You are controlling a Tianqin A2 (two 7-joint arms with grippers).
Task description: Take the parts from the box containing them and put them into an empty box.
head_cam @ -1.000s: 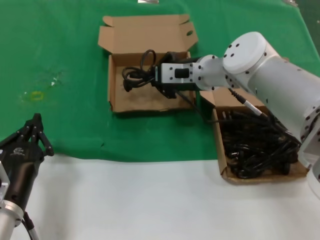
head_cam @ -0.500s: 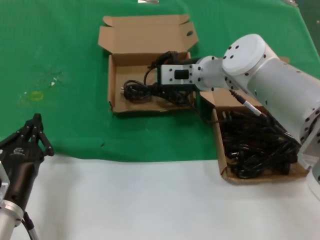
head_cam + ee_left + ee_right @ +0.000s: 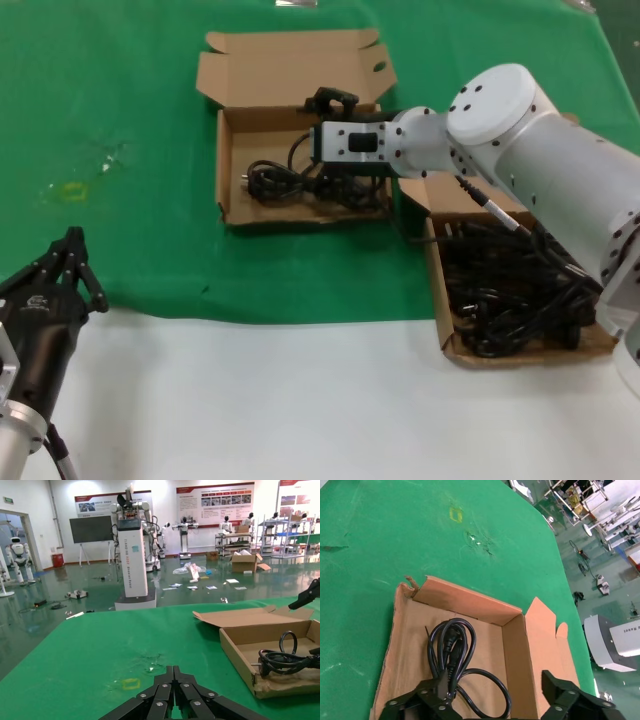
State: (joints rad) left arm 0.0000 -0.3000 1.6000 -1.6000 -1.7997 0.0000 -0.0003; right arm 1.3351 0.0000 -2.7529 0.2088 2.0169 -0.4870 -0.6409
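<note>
- Right gripper over the far box, fingers spread wide, holding nothing.
- One coiled cord lies flat on that box's floor, directly below and just ahead of the fingers.
- Remaining cords heaped in the near box, back along the right arm; likely next reach.
- Left gripper parked well apart, fingers together.

My white right arm covering part of the full brown cardboard box, its looped black cords partly hidden, my left gripper cut off by the frame edge.
</note>
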